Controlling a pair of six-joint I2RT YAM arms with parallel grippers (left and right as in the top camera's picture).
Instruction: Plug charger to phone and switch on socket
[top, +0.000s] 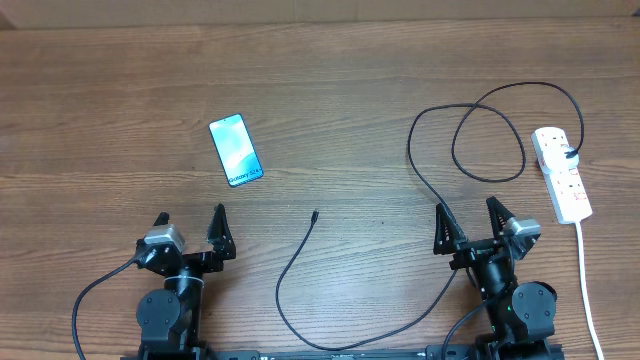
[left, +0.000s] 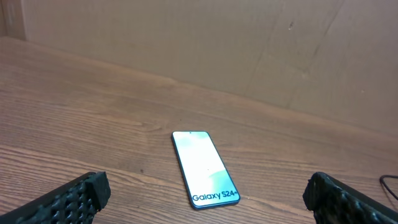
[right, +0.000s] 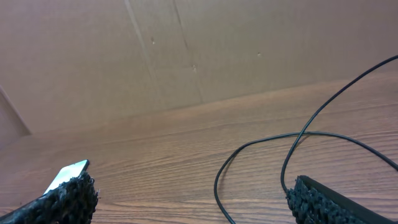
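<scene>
Both empty, the left gripper (top: 190, 212) and right gripper (top: 466, 205) are standing wide open; the charger (top: 313, 218) tip is lying between them, apparently nearer the left, pointing away from the arms.

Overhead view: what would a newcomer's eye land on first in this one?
The phone, its light blue screen bright against the brown table, lies left of centre, just beyond the open left gripper. On the right, the black charger loops across the wood from the white socket at the right edge, past the open right gripper, to a free tip near the middle.
</scene>
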